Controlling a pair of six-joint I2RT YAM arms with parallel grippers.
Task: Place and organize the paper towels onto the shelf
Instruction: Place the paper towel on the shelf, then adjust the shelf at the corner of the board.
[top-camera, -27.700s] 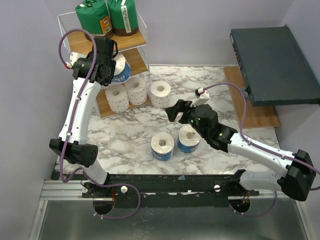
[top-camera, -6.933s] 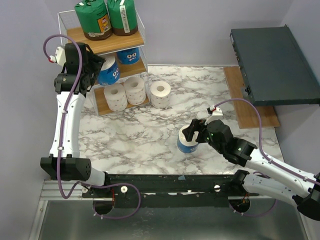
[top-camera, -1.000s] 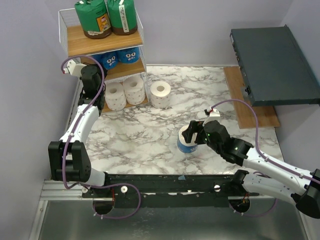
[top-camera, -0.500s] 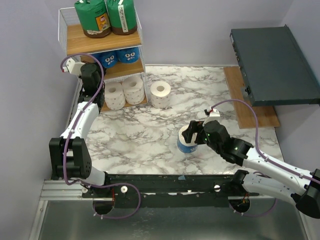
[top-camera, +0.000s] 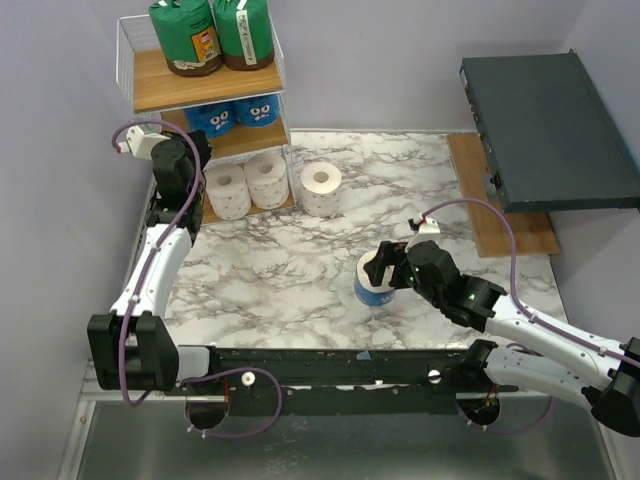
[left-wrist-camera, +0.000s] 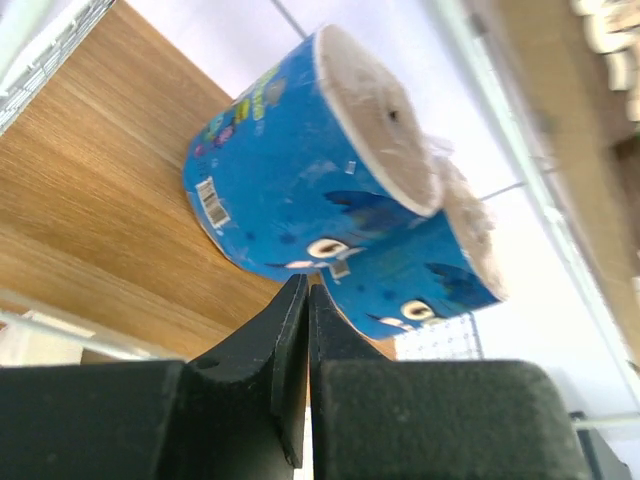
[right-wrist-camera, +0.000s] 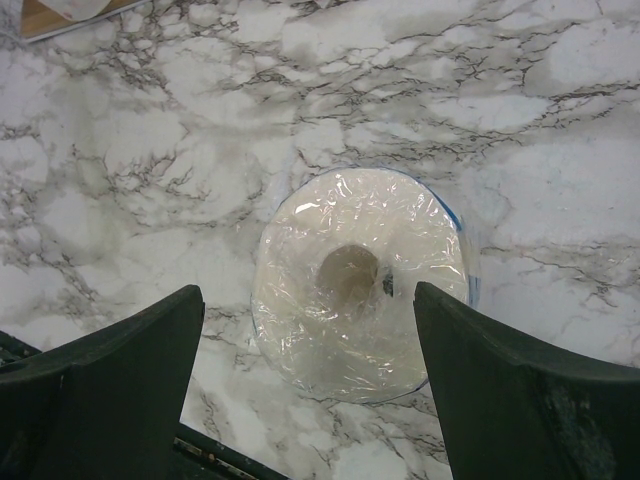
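Right gripper (top-camera: 384, 267) fingers wide apart over the blue roll (right-wrist-camera: 330, 330), upright on the table (top-camera: 290, 280); I'd centre on its core, descend, then close. Left gripper (left-wrist-camera: 305, 300) fingers together, empty, by the shelf (top-camera: 205, 88); I'd park it clear.

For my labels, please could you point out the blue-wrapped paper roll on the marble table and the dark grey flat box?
Blue-wrapped paper roll (right-wrist-camera: 410, 260): right wrist view, wrapped top face.
Dark grey flat box (top-camera: 545, 125): top external view, middle of its top panel.
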